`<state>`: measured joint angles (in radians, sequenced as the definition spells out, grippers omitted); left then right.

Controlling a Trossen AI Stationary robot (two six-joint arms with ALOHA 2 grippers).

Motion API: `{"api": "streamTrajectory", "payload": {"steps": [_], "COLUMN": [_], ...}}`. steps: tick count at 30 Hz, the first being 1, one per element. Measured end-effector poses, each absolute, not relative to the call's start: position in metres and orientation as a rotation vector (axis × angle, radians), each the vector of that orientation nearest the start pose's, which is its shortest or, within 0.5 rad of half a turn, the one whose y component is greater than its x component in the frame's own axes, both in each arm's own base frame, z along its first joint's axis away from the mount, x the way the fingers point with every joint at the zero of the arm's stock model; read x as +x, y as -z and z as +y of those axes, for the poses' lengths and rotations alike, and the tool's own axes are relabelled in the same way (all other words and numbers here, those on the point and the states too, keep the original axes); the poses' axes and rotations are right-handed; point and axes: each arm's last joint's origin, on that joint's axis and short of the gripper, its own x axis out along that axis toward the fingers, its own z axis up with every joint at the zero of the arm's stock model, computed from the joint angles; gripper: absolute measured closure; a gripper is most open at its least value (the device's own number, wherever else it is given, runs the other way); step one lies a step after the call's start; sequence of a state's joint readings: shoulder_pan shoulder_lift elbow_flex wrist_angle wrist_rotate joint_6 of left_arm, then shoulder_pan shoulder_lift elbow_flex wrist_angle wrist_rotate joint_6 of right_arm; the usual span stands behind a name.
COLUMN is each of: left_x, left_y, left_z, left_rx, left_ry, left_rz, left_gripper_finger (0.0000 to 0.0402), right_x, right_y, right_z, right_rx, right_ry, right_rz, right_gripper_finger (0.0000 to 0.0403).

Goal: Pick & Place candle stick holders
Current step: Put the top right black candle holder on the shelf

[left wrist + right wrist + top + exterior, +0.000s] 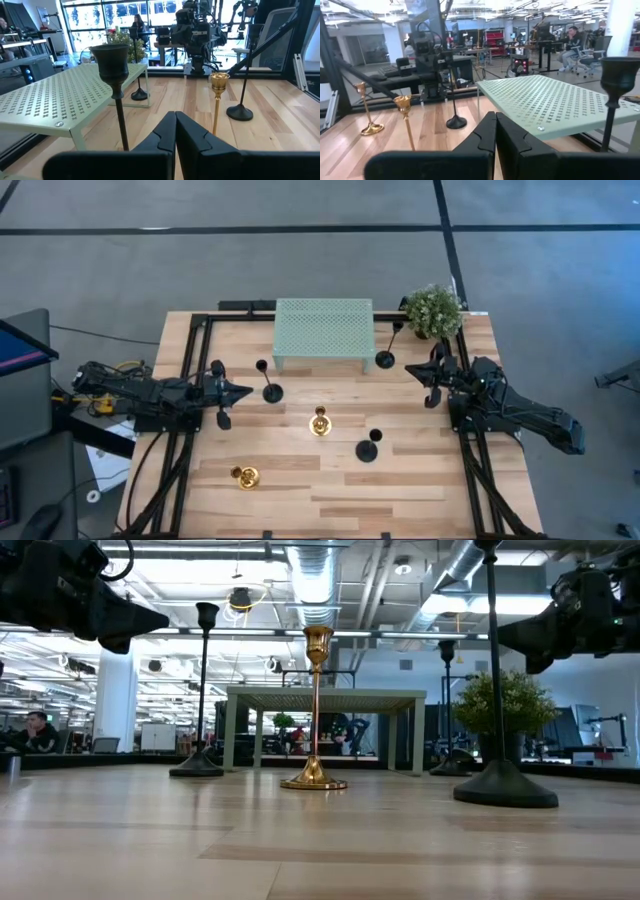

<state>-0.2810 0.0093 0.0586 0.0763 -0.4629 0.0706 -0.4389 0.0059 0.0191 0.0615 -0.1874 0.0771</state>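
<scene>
Three tall black candle stick holders stand on their round bases: one near my left gripper point(270, 385), one by the green stand's right leg point(385, 357), one nearer the front point(368, 448). Two gold holders stand upright, one mid-table point(320, 423) and one at the front left point(245, 476). My left gripper point(245, 391) is shut and empty just left of the first black holder point(117, 90). My right gripper point(412, 368) is shut and empty at the right, near the second black holder point(612, 95).
A pale green perforated stand point(323, 330) sits at the table's far middle. A small bushy green plant point(433, 310) stands at the far right corner. Bare wood lies along the front edge. People sit in the room beyond.
</scene>
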Motion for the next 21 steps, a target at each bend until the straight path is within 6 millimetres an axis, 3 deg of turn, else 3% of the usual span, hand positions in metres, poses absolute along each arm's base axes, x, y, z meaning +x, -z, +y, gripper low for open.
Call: {"api": "streamTrajectory", "payload": {"steps": [14, 21], "left_x": [0.091, 0.090], "left_y": [-0.191, -0.191], "left_z": [-0.012, -0.012], "left_rx": [0.023, 0.021], "left_ry": [-0.193, -0.196], "left_rz": [-0.120, -0.124], "left_gripper_finger": [0.0396, 0.0395], "right_x": [0.095, 0.110], "right_y": [-0.173, -0.194], "right_z": [-0.036, -0.026], "right_rx": [0.107, 0.064], "right_ry": [0.403, 0.465], "right_rz": [-0.024, 0.065], "right_gripper_finger": [0.0403, 0.0403]}}
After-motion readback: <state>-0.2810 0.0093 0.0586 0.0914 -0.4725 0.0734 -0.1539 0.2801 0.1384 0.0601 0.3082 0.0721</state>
